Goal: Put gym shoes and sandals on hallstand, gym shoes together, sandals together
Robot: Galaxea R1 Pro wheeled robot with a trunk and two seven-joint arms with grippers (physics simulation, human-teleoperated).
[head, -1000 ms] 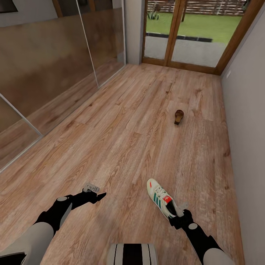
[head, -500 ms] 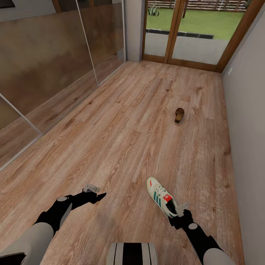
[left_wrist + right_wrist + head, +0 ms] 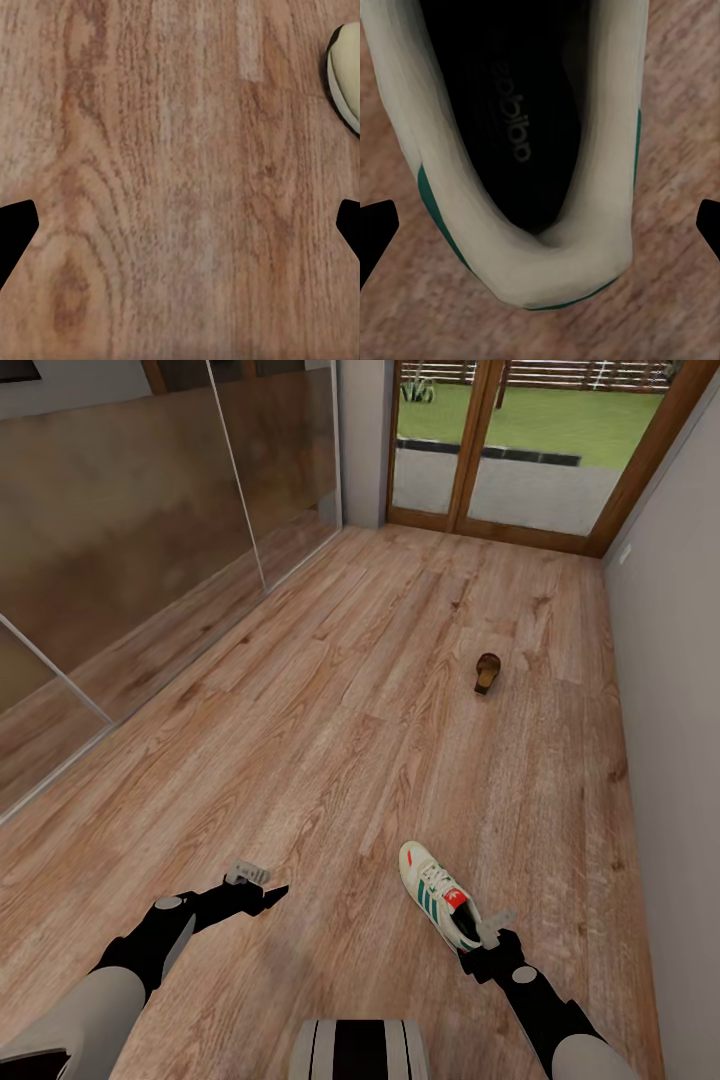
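Shoe: white lace-up sneaker with green stripes, lying on light brown wood-plank floor, heel under right gripper.
Right gripper: jaws spread wide around heel.
Left gripper: spread apart, empty.
Sandal: dark brown leather, farther ahead near grey wall.

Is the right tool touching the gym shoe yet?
Apart. In the right wrist view, the right tool's dark fingertips sit wide of the gym shoe's heel, bare floor between.
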